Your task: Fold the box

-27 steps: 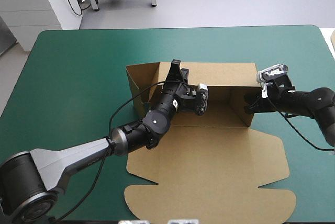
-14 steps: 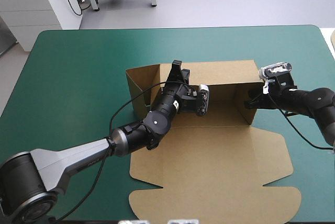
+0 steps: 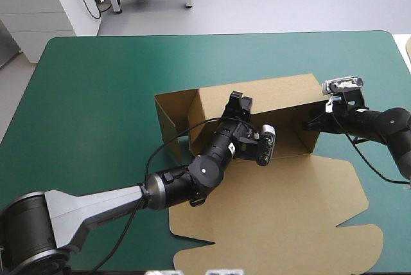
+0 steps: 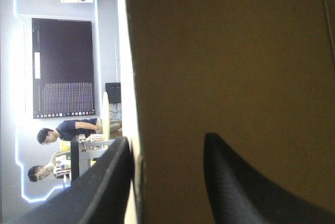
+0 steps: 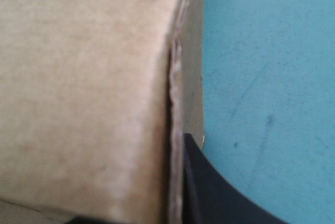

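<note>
The brown box (image 3: 289,204) lies mid-table with its walls raised and its lid flat toward the front edge. My left gripper (image 3: 238,99) is at the top of the far wall (image 3: 276,95). In the left wrist view its black fingers (image 4: 104,177) stand apart, one on each side of that wall's edge (image 4: 131,77). My right gripper (image 3: 313,121) is at the box's right wall (image 3: 307,139). In the right wrist view that wall's edge (image 5: 175,77) runs straight into the gripper, with one black finger (image 5: 214,187) outside it and the other hidden behind the board.
The box's left side flap (image 3: 170,117) stands open at an angle. Bare teal-green cover (image 3: 96,108) stretches to the left and along the far edge. A white cabinet (image 3: 45,2) stands beyond the table's far left corner.
The box has slid toward the right and the front edge and turned a little. My left gripper moved right with the far wall. My right gripper drew slightly right with the right wall.
</note>
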